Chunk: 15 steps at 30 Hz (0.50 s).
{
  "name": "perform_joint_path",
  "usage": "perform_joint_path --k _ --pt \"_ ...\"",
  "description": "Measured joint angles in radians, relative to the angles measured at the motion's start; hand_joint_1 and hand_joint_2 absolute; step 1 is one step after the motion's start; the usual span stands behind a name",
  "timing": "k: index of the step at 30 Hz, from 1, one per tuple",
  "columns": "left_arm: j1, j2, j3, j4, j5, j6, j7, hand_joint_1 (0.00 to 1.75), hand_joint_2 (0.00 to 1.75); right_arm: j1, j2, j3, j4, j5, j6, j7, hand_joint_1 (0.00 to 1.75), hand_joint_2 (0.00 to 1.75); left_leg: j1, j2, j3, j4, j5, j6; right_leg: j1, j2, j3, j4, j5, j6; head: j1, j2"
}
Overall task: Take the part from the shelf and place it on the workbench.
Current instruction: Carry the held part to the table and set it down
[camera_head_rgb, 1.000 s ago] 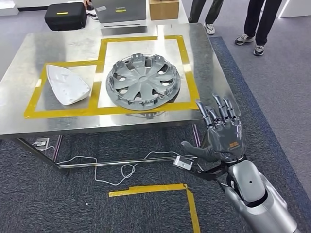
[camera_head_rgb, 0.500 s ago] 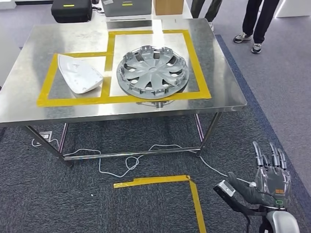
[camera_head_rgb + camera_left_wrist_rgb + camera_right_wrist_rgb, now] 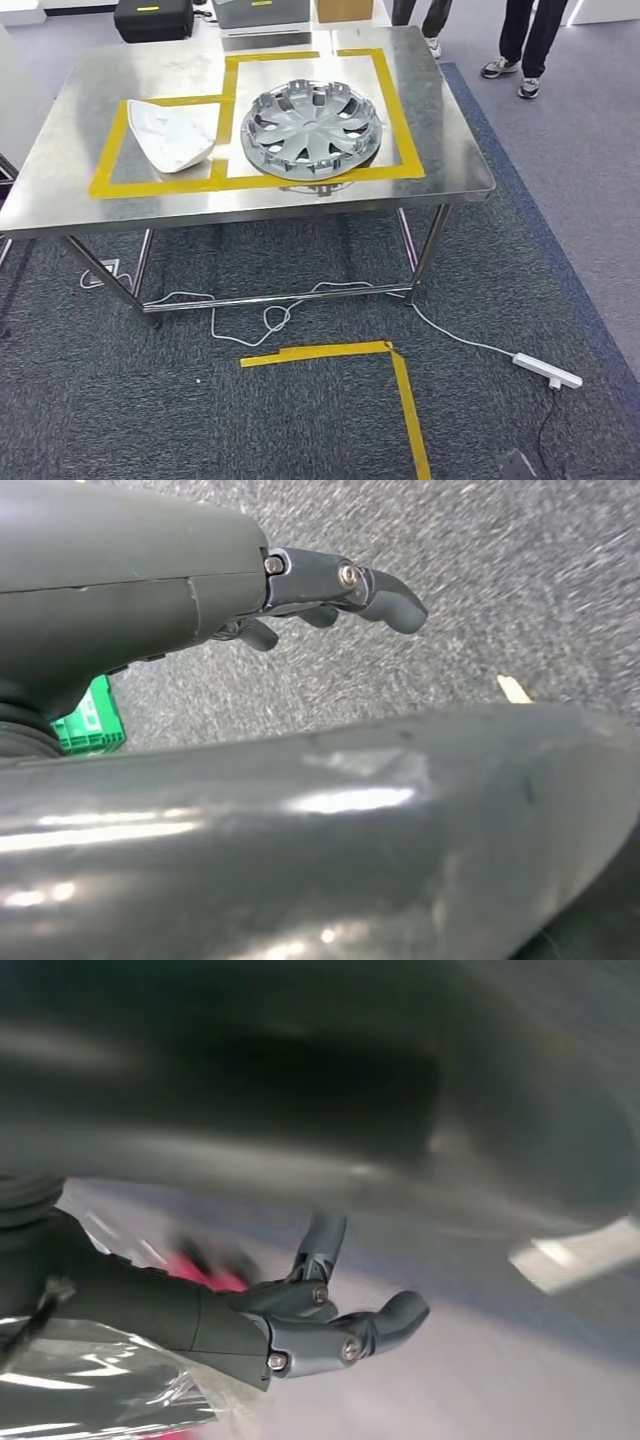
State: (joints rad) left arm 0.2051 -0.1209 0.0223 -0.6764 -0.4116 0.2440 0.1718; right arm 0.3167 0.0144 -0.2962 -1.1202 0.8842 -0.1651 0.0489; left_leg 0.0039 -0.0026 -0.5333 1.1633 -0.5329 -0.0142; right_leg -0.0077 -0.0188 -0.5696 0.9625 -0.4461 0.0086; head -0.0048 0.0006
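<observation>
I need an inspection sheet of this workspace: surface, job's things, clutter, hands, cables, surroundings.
Surface: steel table with yellow tape outlines.
Job's things: hubcap in the larger outline; white cover in the smaller one.
Clutter: black case, grey box, carton at the far edge.
Hands: left hand and right hand hold nothing, fingers apart.
Cables: white cable under the table; power strip on the carpet.
Surroundings: people's legs beyond the table.

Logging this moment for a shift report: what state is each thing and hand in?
Wheel cover: flat inside the larger taped square.
White part: lying in the smaller taped area.
Workbench: holding both.
Left hand: holding nothing, fingers apart.
Right hand: holding nothing, fingers apart.
</observation>
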Motion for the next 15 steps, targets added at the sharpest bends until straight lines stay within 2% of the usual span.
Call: perform_joint_path --k 1,2,3,4,5,6,7,8,10,11,12,13,14,15 --pt "-0.003 -0.003 0.007 0.000 -0.005 0.003 -0.007 0.00 0.00 -0.014 0.019 -0.045 0.057 -0.005 0.019 0.004 0.00 0.00 0.000 -0.001 0.053 -0.078 0.005 0.003 0.000 0.001 -0.012 0.008 0.006 0.005 0.000 0.000" --pt "-0.008 -0.005 0.014 0.001 -0.009 0.005 -0.014 0.00 0.00 -0.026 0.036 -0.087 0.105 -0.011 0.040 0.017 0.00 0.00 -0.001 -0.002 0.095 -0.145 -0.004 0.008 0.000 0.001 -0.021 0.014 0.013 0.011 0.000 0.000" --pt "-0.014 -0.007 0.020 0.004 -0.011 0.010 -0.022 0.00 0.00 -0.035 0.055 -0.126 0.143 -0.018 0.062 0.037 0.00 0.00 -0.003 -0.003 0.119 -0.189 -0.016 0.013 0.000 0.001 -0.027 0.017 0.021 0.018 0.000 0.000" --pt "-0.021 -0.008 0.026 0.011 -0.011 0.016 -0.035 0.00 0.00 -0.044 0.078 -0.167 0.173 -0.018 0.085 0.061 0.00 0.00 -0.006 -0.003 0.128 -0.213 -0.023 0.019 -0.001 0.001 -0.031 0.019 0.030 0.024 0.000 0.000" --pt "-0.030 -0.010 0.032 0.024 -0.009 0.023 -0.050 0.00 0.00 -0.052 0.102 -0.205 0.196 -0.011 0.101 0.081 0.00 0.00 -0.005 -0.001 0.122 -0.217 -0.019 0.027 -0.002 0.002 -0.036 0.019 0.036 0.031 0.000 0.000" --pt "-0.041 -0.010 0.039 0.042 -0.006 0.032 -0.067 0.00 0.00 -0.060 0.127 -0.242 0.214 0.006 0.113 0.095 0.00 0.00 -0.005 0.002 0.112 -0.217 -0.010 0.036 -0.004 0.005 -0.042 0.025 0.027 0.036 0.000 0.000" --pt "-0.053 -0.011 0.046 0.064 -0.001 0.040 -0.086 0.00 0.00 -0.068 0.151 -0.276 0.231 0.031 0.122 0.099 0.00 0.00 -0.003 0.006 0.100 -0.218 0.002 0.046 -0.005 0.008 -0.052 0.043 -0.001 0.040 0.001 0.000" --pt "-0.065 -0.012 0.051 0.086 0.003 0.047 -0.102 0.00 0.00 -0.077 0.168 -0.302 0.247 0.055 0.126 0.095 0.00 0.00 -0.002 0.010 0.087 -0.220 0.014 0.054 -0.005 0.011 -0.066 0.081 -0.046 0.044 0.003 0.000" --pt "-0.088 -0.013 0.063 0.132 0.008 0.056 -0.130 0.00 0.00 -0.098 0.193 -0.342 0.286 0.102 0.129 0.068 0.00 0.00 -0.005 0.015 0.057 -0.218 0.039 0.061 -0.006 0.014 -0.096 0.207 -0.146 0.049 0.006 0.000" --pt "-0.099 -0.013 0.068 0.153 0.008 0.059 -0.139 0.00 0.00 -0.110 0.198 -0.358 0.306 0.120 0.126 0.048 0.00 0.00 -0.007 0.018 0.041 -0.216 0.051 0.061 -0.006 0.014 -0.104 0.269 -0.168 0.051 0.006 0.000" --pt "-0.109 -0.013 0.072 0.176 0.008 0.063 -0.148 0.00 0.00 -0.123 0.201 -0.372 0.329 0.137 0.119 0.024 0.00 0.00 -0.008 0.020 0.023 -0.213 0.064 0.060 -0.006 0.014 -0.101 0.309 -0.163 0.052 0.006 0.000" --pt "-0.118 -0.012 0.075 0.195 0.007 0.065 -0.155 0.00 0.00 -0.137 0.202 -0.384 0.352 0.152 0.112 0.002 0.00 0.00 -0.009 0.022 0.004 -0.209 0.076 0.058 -0.006 0.014 -0.083 0.316 -0.136 0.052 0.006 0.000" --pt "-0.127 -0.012 0.078 0.213 0.006 0.067 -0.161 0.00 0.00 -0.150 0.202 -0.393 0.376 0.165 0.104 -0.018 0.00 0.00 -0.009 0.023 -0.015 -0.203 0.086 0.056 -0.007 0.015 -0.049 0.289 -0.100 0.052 0.006 0.000" --pt "-0.135 -0.012 0.079 0.228 0.003 0.069 -0.166 0.00 0.00 -0.163 0.201 -0.400 0.399 0.178 0.095 -0.036 0.00 0.00 -0.009 0.023 -0.031 -0.196 0.096 0.053 -0.008 0.015 0.004 0.226 -0.077 0.050 0.006 0.000"
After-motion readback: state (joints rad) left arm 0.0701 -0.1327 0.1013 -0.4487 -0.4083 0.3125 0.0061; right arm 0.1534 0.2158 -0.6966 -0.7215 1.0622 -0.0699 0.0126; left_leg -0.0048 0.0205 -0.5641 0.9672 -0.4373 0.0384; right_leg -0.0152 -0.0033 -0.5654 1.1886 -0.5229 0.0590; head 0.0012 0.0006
